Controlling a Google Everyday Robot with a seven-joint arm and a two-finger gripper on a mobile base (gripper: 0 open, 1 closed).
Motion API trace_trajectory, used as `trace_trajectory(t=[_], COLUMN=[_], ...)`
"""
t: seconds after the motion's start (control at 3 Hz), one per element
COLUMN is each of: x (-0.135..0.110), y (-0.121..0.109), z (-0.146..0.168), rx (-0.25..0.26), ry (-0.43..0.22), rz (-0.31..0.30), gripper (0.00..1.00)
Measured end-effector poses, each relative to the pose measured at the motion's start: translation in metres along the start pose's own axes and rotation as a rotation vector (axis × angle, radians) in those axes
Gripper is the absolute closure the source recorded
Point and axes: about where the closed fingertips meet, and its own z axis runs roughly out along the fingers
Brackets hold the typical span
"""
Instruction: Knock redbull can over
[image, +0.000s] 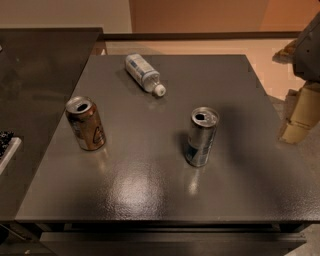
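The redbull can (202, 136), slim and silver-and-blue with an opened top, stands upright on the dark grey table (150, 185), a little right of the middle. My gripper (298, 120) shows at the right edge of the view as a beige part under a dark grey arm piece. It hangs beyond the table's right edge, well to the right of the can and apart from it.
A wider orange-brown can (86, 123) stands upright at the table's left. A clear plastic bottle with a white cap (144, 74) lies on its side at the back. A second dark surface (40, 75) adjoins the table on the left.
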Motion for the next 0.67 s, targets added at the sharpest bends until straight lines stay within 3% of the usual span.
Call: trace_trajectory(t=[0.67], x=[-0.0025], y=[-0.0016], z=[0.0056], rx=[-0.015], ry=[-0.013], rz=[-0.004], gripper=[0.0])
